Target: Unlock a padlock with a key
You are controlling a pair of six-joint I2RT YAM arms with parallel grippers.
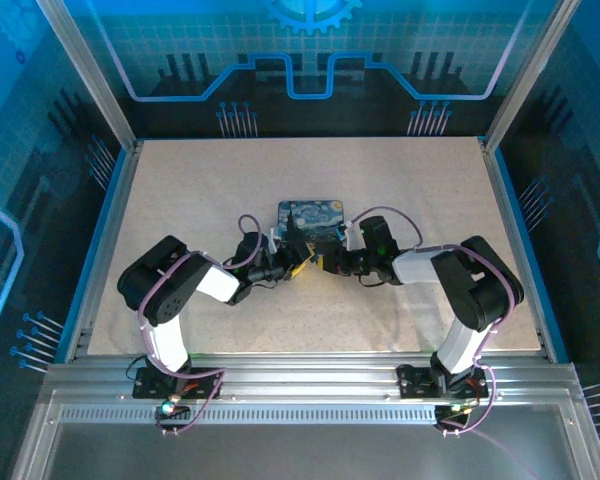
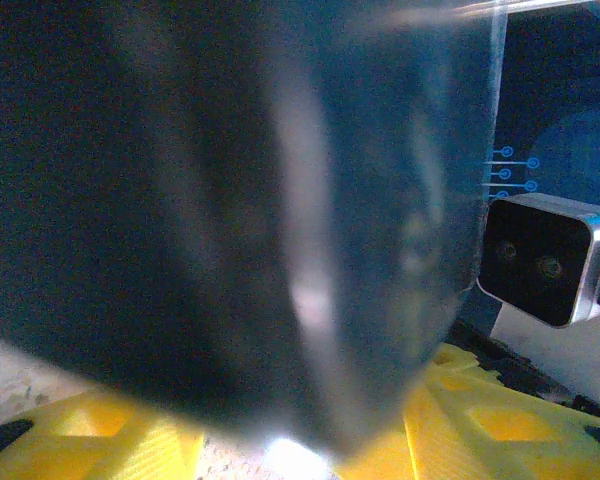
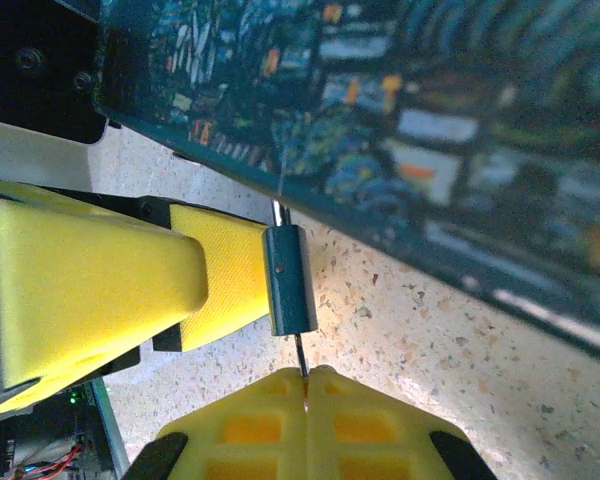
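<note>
Yellow pads of 2 claws meet just in front of the tin, with lock and key between them.
Right gripper is pinched tight on the key, a thin metal sliver rising from its closed tips into the underside of the padlock. That dark-blue block stands upright just short of the tin's near edge, over the speckled table, with a thin metal pin showing at its top. Left gripper comes in from the side and is closing on the padlock at its fingertips. Beyond them lies the tin, painted lid facing up.
</note>
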